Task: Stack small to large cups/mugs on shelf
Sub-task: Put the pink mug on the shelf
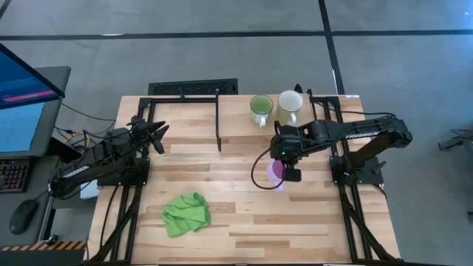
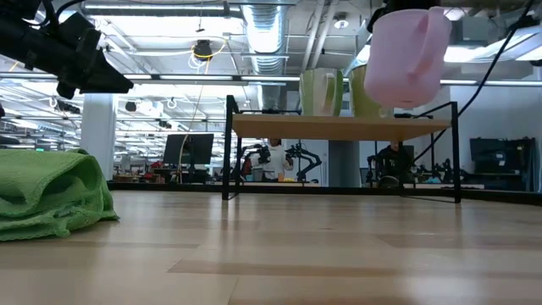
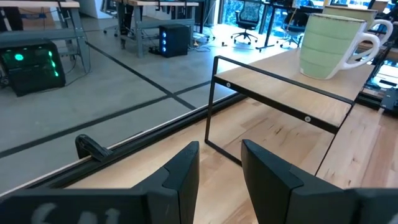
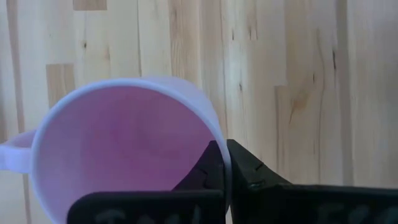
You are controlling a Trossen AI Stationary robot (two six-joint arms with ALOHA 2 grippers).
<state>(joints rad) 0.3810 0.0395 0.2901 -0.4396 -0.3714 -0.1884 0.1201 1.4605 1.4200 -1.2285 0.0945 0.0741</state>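
Above table, right jaws (image 4: 225, 163) pinch empty lilac mug (image 4: 124, 146) rim.

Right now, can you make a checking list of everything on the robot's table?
Surface: light butcher-block wooden table, no spills seen.
Job's things: lilac-purple handled mug held up in the air, clear of the table; green mug with white handle and pale cream-white mug upright side by side on the low light-wood shelf on black legs.
Clutter: crumpled green cloth on the table's front left.
Grippers: right gripper pinches the lilac mug's rim; left gripper open, waiting at the table's left side.
Cables: a dark cable loops beside the right arm.
Surroundings: monitor and keyboard left of the table; desks and chairs beyond.
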